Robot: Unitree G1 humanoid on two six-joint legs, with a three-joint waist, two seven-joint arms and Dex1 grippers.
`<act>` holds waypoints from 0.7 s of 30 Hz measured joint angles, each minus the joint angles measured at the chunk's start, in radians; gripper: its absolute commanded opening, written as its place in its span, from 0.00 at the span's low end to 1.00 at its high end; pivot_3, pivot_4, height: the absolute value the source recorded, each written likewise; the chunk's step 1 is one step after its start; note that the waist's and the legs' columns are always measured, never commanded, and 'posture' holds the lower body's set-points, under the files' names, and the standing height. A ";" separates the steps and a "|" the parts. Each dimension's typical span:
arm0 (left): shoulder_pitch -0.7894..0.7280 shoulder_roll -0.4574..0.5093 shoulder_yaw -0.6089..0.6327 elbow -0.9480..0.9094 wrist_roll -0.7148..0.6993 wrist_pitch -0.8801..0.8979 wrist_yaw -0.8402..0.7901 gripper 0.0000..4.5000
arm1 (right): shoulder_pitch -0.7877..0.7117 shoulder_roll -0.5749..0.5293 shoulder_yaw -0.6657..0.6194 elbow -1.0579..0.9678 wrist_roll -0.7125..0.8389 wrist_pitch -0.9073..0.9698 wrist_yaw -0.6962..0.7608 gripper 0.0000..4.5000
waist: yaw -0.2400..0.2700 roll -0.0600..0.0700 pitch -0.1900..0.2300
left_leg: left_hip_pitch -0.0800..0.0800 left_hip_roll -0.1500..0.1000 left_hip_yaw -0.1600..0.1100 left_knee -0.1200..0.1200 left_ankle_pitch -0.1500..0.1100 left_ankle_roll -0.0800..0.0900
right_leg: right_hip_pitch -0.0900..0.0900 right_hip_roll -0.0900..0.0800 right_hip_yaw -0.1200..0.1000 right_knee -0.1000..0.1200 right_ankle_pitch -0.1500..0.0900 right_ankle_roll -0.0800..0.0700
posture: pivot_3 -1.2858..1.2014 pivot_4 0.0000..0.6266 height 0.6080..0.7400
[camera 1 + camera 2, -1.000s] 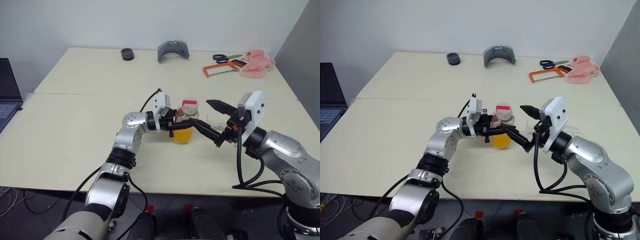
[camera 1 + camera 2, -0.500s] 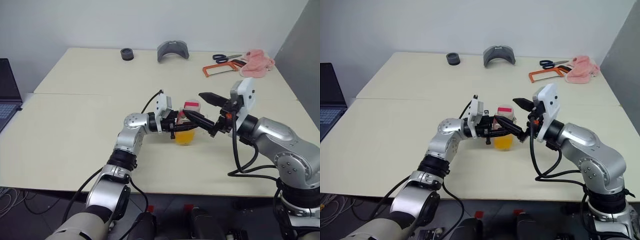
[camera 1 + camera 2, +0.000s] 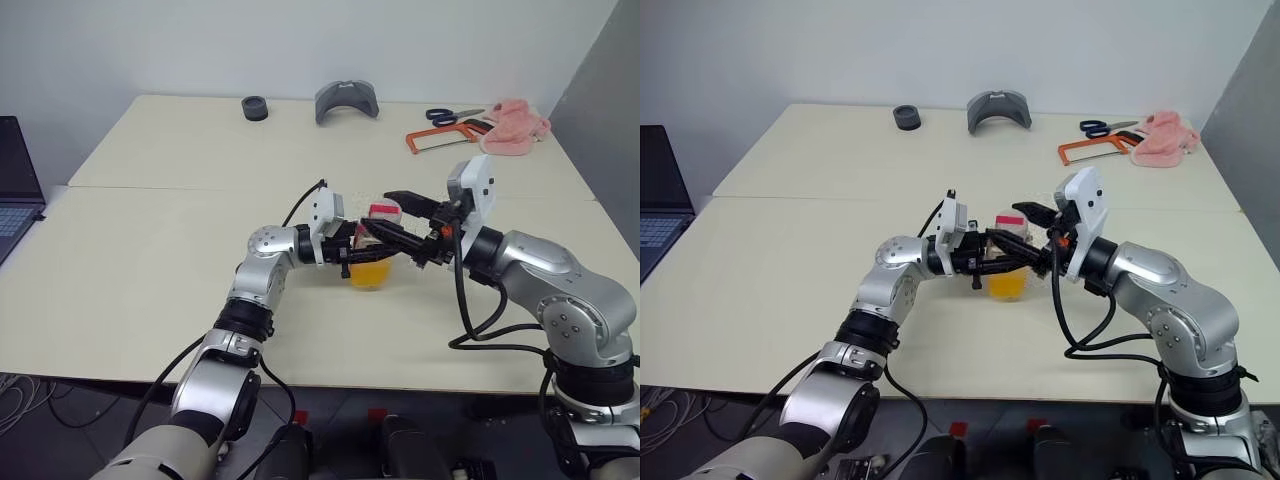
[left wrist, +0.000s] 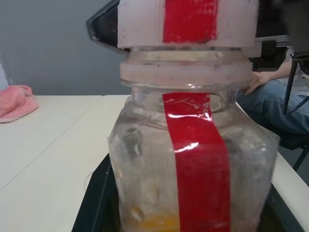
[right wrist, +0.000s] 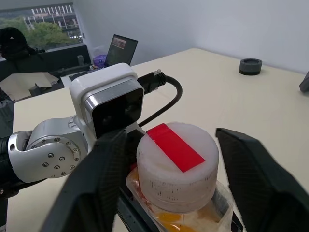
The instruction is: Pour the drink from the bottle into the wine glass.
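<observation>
Bottle [image 3: 371,252] held above mid-desk [image 3: 150,260], upright, drink [image 3: 367,273] low inside. Left gripper [image 3: 352,247] clenched on body. Right gripper [image 5: 171,159] straddles cap [image 5: 176,157], fingers apart, not gripping. Thin plastic likely squashy, light; take cap by ribbed side.

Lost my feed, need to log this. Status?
Left gripper shut on bottle, upright above table. Right gripper open, fingers straddling cap, not touching. Nothing in the way.
</observation>
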 measured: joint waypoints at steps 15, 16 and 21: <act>0.016 0.007 -0.004 -0.011 0.001 -0.001 0.003 0.35 | 0.047 -0.008 0.090 -0.043 -0.230 -0.256 0.048 0.39 | 0.000 0.000 0.000 | 0.000 0.000 0.000 0.000 0.000 0.000 | 0.000 0.000 0.000 0.000 0.000 0.000 | 0.52 0.24 1.00; 0.017 0.006 -0.004 -0.011 0.001 -0.001 0.003 0.35 | 0.060 0.008 0.085 -0.043 -0.220 -0.252 0.044 0.39 | 0.000 0.000 0.000 | 0.000 0.000 0.000 0.000 0.000 0.000 | 0.000 0.000 0.000 0.000 0.000 0.000 | 0.52 0.24 1.00; 0.018 0.005 -0.006 -0.013 0.001 -0.001 0.009 0.35 | 0.088 0.076 -0.037 -0.065 -0.070 -0.175 -0.025 0.39 | 0.001 0.000 0.000 | 0.000 0.001 -0.001 0.000 0.000 0.000 | 0.000 -0.001 0.000 0.000 0.000 0.000 | 0.52 0.24 1.00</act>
